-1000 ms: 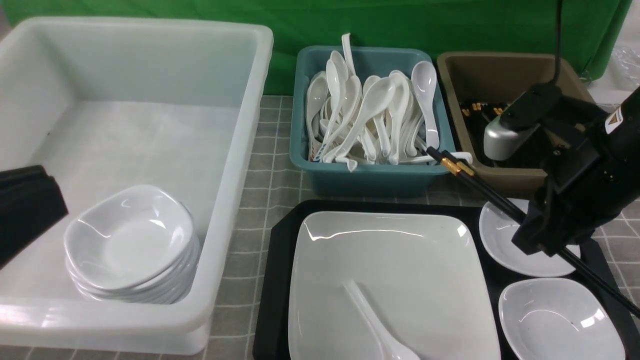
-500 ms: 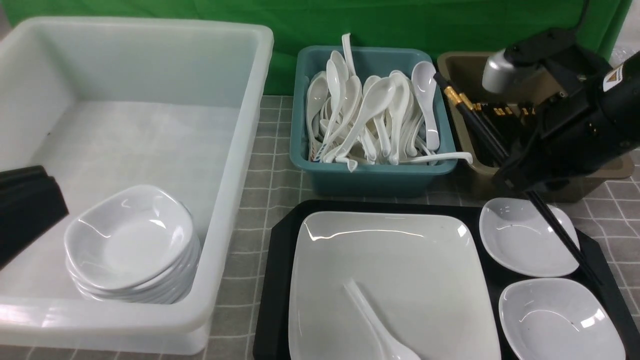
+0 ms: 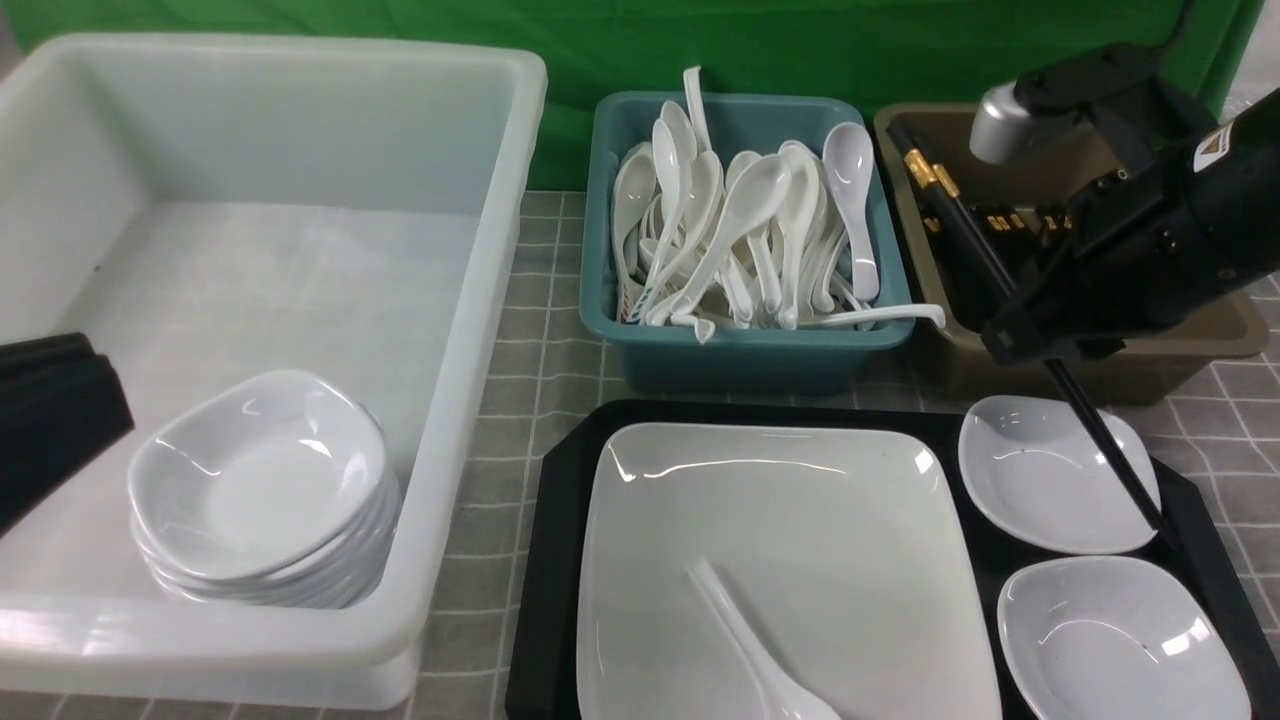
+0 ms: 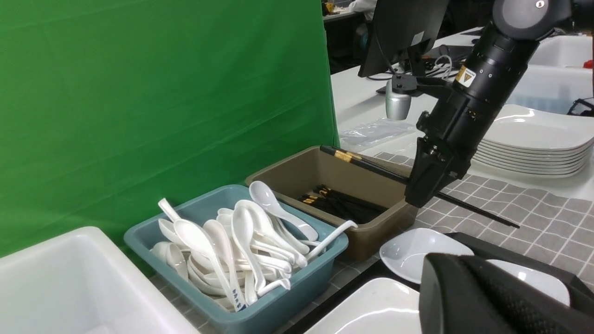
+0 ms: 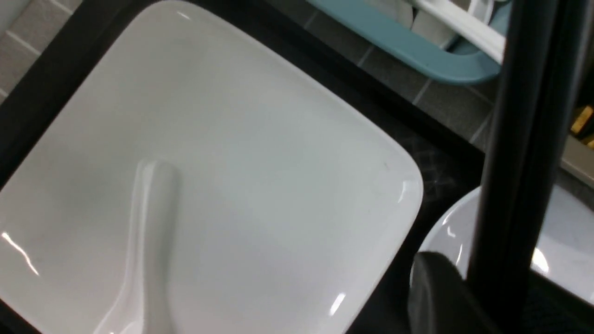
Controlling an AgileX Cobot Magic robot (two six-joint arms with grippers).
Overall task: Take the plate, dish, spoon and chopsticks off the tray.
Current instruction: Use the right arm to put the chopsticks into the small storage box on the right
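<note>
The black tray (image 3: pixel 560 520) holds the large white square plate (image 3: pixel 800 520) with the white spoon (image 3: pixel 750 640) lying on it. Two small white dishes (image 3: pixel 1040 480) (image 3: pixel 1110 640) sit on the tray's right side. My right gripper (image 3: pixel 1035 345) is shut on the black chopsticks (image 3: pixel 1104 440) and holds them tilted. Their gold-banded ends are over the brown tub (image 3: pixel 1230 335) and their thin tips hang above the far dish. The chopsticks also show in the left wrist view (image 4: pixel 366 162) and the right wrist view (image 5: pixel 524 139). My left gripper (image 3: pixel 50 420) is at the far left over the white tub; its jaws are hidden.
A big white tub (image 3: pixel 480 300) on the left holds a stack of small dishes (image 3: pixel 265 490). A teal tub (image 3: pixel 740 355) full of white spoons stands behind the tray. The brown tub holds more chopsticks (image 4: pixel 343 204). A stack of plates (image 4: pixel 538 144) sits beyond on the right.
My right gripper has risen and moved back toward the brown tub with the chopsticks. Their gold-banded ends swung from the teal tub's front edge to over the brown tub. The left arm stayed still.
</note>
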